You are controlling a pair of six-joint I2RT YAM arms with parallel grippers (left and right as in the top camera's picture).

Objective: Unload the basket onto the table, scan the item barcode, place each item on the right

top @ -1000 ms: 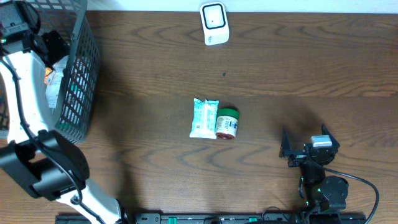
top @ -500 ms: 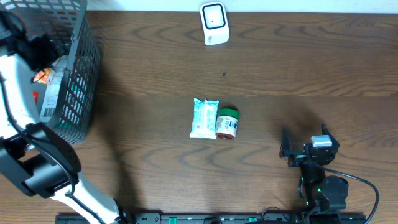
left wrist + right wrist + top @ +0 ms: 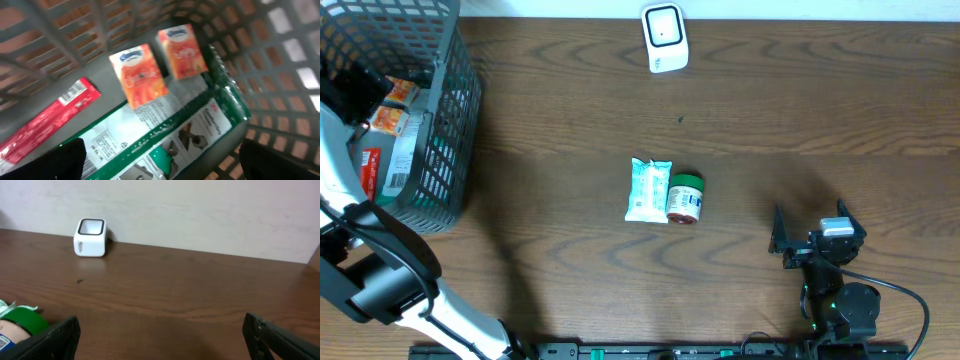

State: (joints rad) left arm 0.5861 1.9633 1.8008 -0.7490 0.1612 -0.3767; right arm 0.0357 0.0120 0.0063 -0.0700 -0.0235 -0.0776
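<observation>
Step in hand, prob: picking an item for scanning. L gripper [image 3: 165,160] is hovering inside the basket [image 3: 450,120], jaws standing wide apart, gripping nothing. R gripper [image 3: 812,228] is sitting at the near R edge of the table, also spread wide and empty.

Which item is meant isn't clear. Judging by where the L arm is hanging, it's one from the basket. Directly under the jaws is lying a green-white pouch [image 3: 170,135], flat, glossy, crinkly, w/ a white printed panel facing up. Can't make out a barcode on it, too blurred. Two orange tissue packs [image 3: 140,75] are resting partly on the pouch's far end, side by side. A red bar [image 3: 45,122] is lying to one side, along the basket wall.

Next move is calling for lowering onto one item, closing on an edge or narrow side, lifting clear of the mesh, then carrying it to the white scanner [image 3: 664,38] at the far edge, code side toward its window.

Mid-table, a teal-white packet [image 3: 647,190] and a green-lidded jar [image 3: 684,197] are lying touching, well apart from both grippers
</observation>
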